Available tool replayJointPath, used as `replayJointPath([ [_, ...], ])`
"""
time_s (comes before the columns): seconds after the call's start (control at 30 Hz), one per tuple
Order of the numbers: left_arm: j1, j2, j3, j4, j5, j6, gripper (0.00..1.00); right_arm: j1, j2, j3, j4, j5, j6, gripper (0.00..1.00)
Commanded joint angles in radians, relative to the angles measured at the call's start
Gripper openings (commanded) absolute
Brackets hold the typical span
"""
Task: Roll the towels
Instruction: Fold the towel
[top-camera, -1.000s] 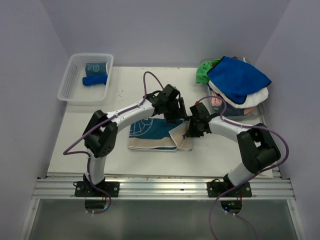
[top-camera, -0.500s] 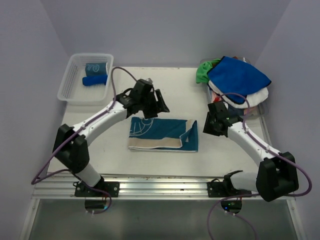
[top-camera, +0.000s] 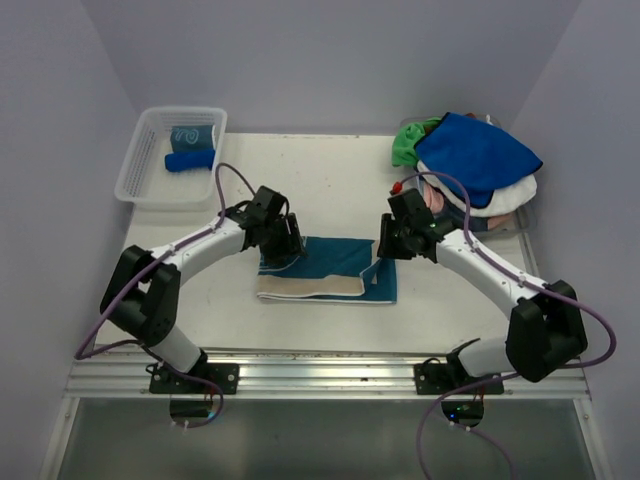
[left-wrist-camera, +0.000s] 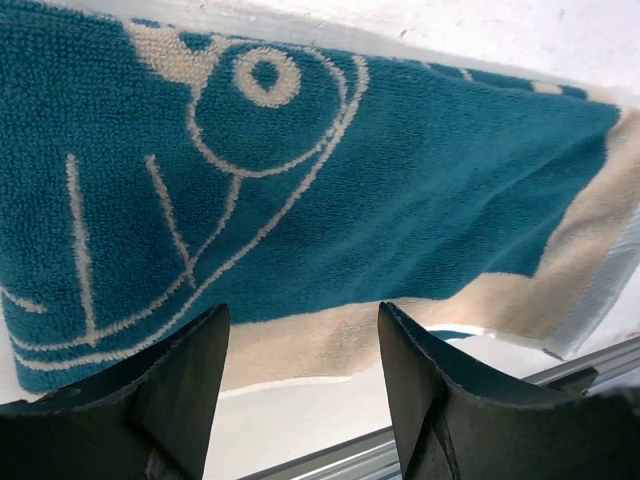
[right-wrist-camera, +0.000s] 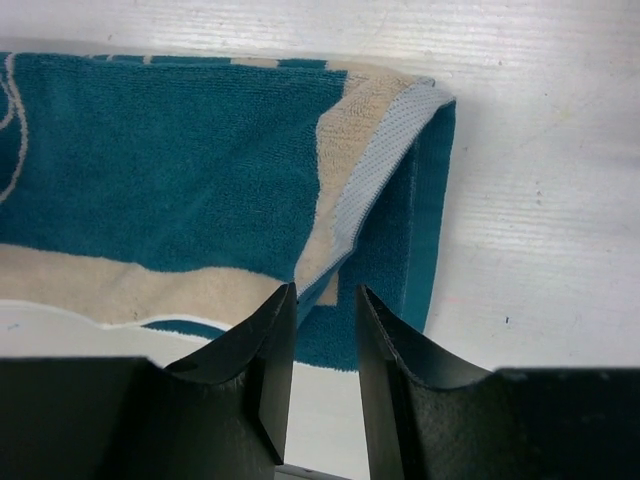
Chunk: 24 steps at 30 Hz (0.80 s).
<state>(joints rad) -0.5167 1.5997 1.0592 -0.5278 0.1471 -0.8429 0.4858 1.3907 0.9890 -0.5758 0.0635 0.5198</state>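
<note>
- Left gripper (left-wrist-camera: 300, 312): jaws wide apart, empty, over the teal towel's (left-wrist-camera: 400, 180) swirl end.
- Right gripper (right-wrist-camera: 325, 295): jaws narrowly parted above its folded corner, gripping nothing.
- The towel lies on the tabletop (top-camera: 340, 180); whether either gripper touches it is unclear.

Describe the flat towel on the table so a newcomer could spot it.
On the white table, skip the clear basket at the back left and the heaped pile at the back right. The towel lies near the front middle: teal with a beige band and pale line drawing, the only one laid flat.

Open table (top-camera: 320, 170) between basket (top-camera: 133, 170) and towel pile (top-camera: 480, 160)
</note>
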Motion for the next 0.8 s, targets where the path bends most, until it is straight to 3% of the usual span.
replayJointPath([
  [0.0,0.012,0.025,-0.008,0.023,-0.004,0.057,0.64,0.005,-0.019,0.056,0.028,-0.037,-0.017,0.34],
  [0.13,0.012,0.063,-0.013,0.034,0.022,0.087,0.64,0.045,0.102,0.071,0.036,-0.117,-0.055,0.33],
  [0.23,0.014,0.066,-0.018,0.026,0.006,0.099,0.65,0.050,0.151,0.050,0.016,-0.093,-0.081,0.32],
  [0.47,0.049,0.062,-0.047,0.034,0.031,0.107,0.65,0.048,0.106,-0.088,-0.019,0.001,-0.069,0.31],
  [0.77,0.061,-0.026,-0.019,-0.029,0.045,0.133,0.65,0.048,-0.013,-0.053,-0.047,0.006,-0.043,0.29],
])
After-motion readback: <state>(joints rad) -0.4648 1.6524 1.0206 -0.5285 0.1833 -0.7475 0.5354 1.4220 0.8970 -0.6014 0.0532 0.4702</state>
